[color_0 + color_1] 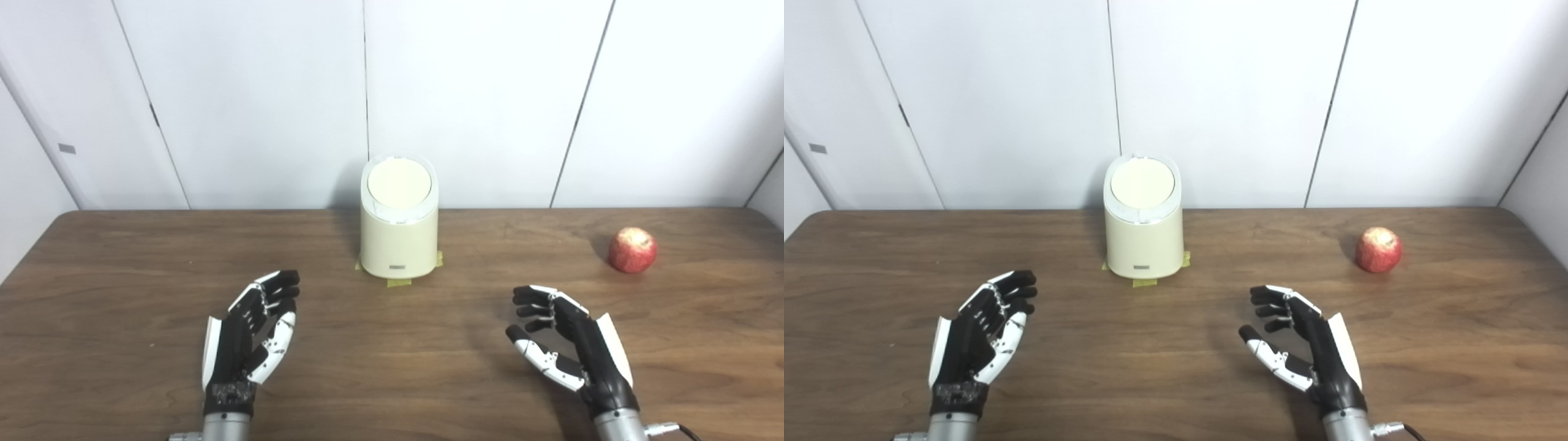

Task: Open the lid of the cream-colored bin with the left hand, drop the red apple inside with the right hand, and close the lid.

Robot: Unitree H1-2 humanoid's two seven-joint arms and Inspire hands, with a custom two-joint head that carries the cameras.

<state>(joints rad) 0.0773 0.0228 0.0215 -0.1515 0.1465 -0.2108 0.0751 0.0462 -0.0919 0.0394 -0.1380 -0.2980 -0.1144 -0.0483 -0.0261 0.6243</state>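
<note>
A cream-colored bin (pixel 399 236) stands upright at the back middle of the wooden table, its round lid (pixel 399 183) down flat on top. A red apple (pixel 633 249) rests on the table to the bin's right, untouched. My left hand (pixel 251 334) hovers palm-in near the front left, partly closed and holding nothing. At the front right my right hand (pixel 566 343) is partly closed too, fingers curled slightly, well short of the apple.
Yellow tape strips (pixel 398 283) mark the bin's base. White wall panels stand right behind the table's far edge (pixel 184 211). Bare wood lies between the two hands and in front of the bin.
</note>
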